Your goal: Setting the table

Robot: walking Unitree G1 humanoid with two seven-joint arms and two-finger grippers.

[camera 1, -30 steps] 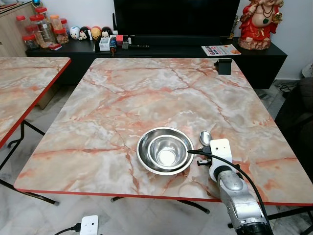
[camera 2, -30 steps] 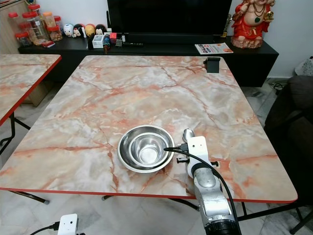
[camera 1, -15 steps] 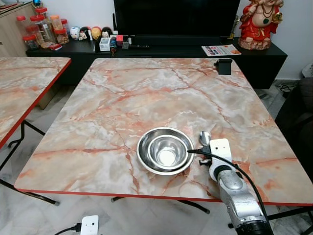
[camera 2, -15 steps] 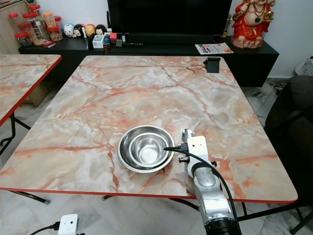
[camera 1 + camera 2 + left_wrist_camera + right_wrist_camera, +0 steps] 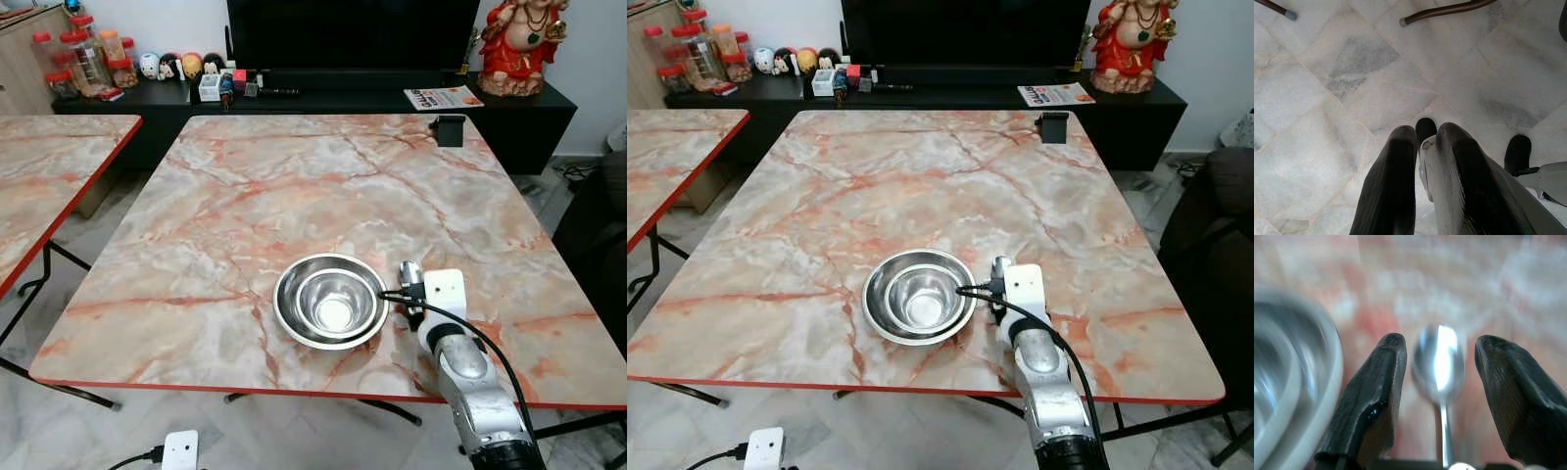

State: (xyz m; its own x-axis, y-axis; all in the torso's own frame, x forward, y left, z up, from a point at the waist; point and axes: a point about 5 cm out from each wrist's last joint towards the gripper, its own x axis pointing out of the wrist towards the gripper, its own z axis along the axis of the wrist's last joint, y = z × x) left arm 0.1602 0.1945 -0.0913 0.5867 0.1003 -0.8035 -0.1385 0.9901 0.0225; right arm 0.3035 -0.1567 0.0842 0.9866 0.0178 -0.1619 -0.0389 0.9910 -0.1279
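From the head view, your right gripper [image 5: 411, 286] sits low on the table [image 5: 294, 186], just right of the nested bowls [image 5: 330, 300]. In the right wrist view, its fingers [image 5: 1376, 391] stand apart around the spoon [image 5: 1440, 357] (blurred). In the left wrist view, your left gripper [image 5: 1420, 147] hangs over floor, fingers nearly together.

Table [image 5: 294, 186] is pinkish-orange marble print with a red edge. Shiny steel bowls [image 5: 330, 300], a silver spoon [image 5: 1440, 362] at their 3 o'clock, black gripper fingers [image 5: 1376, 396], grey-white veined floor tiles [image 5: 1342, 73].
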